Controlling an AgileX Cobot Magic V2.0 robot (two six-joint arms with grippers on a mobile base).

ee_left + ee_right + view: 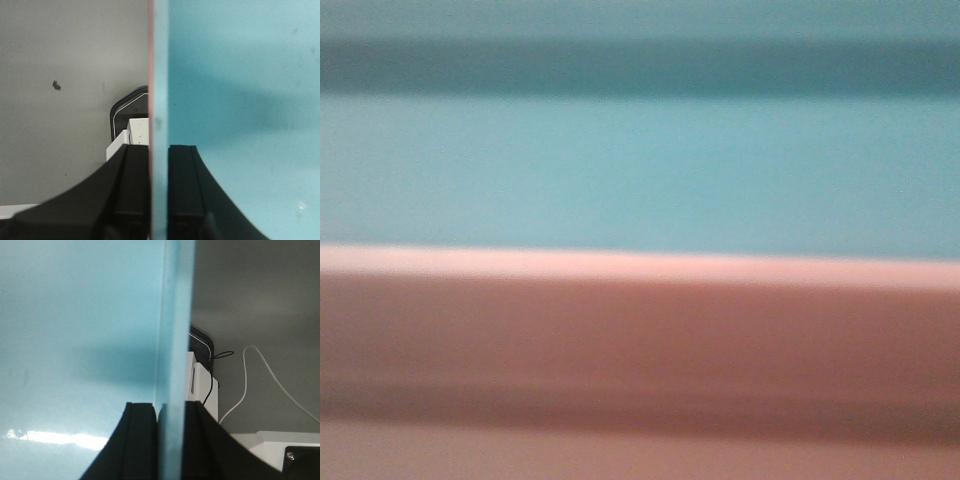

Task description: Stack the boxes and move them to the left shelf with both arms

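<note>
Fills the front view, blurred: turquoise bin (pixel 640 170) sitting directly above the rim of the pink bin (pixel 640 330); shows nested at the left wrist, a thin pink edge lying against the turquoise wall's outer face. Grips that doubled wall with the left claw (pixel 159 155), clenched, one finger each side; grips a turquoise wall likewise with the right claw (pixel 172 410); beyond, grey surface (pixel 60 150), white block (pixel 202 385), thin cables (pixel 250 385).

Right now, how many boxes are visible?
2. The blue box fills the upper front view, the pink box the lower. The left gripper and right gripper each pinch a blue wall. Others may be hidden.
</note>
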